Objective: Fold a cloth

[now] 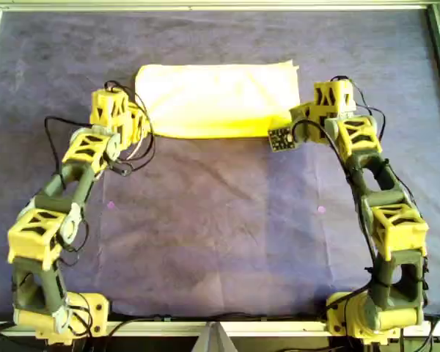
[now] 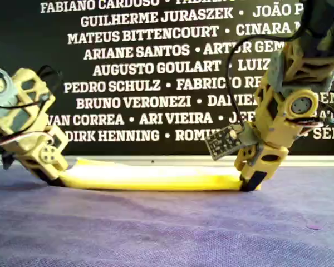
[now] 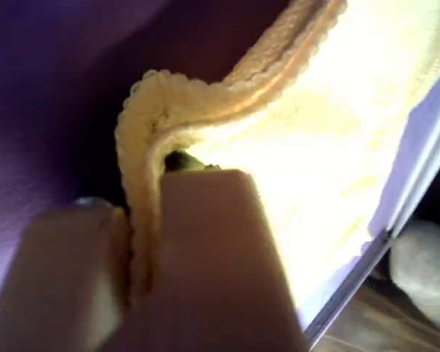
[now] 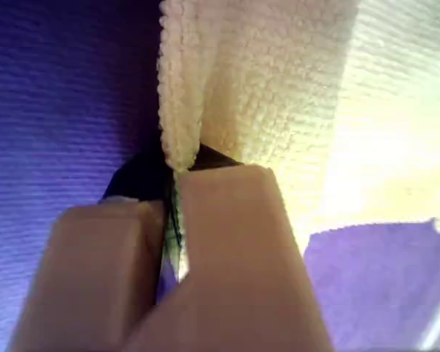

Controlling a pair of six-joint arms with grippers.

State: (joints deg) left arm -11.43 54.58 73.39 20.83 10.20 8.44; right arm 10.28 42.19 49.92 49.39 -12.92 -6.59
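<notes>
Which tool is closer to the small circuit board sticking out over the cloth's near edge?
Right. The right tool sits beside the circuit board, gripping the cloth; the left tool grips the cloth's opposite end.

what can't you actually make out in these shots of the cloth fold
- Overhead view: the corners of the cloth where the left gripper and right gripper hold it are hidden by the grippers' bodies.
- Exterior view: the cloth's top and layer count are lost in glare.
- Left wrist view: blurred, and the fingers cover the pinched edge.
- Right wrist view: the fingers do likewise.
</notes>
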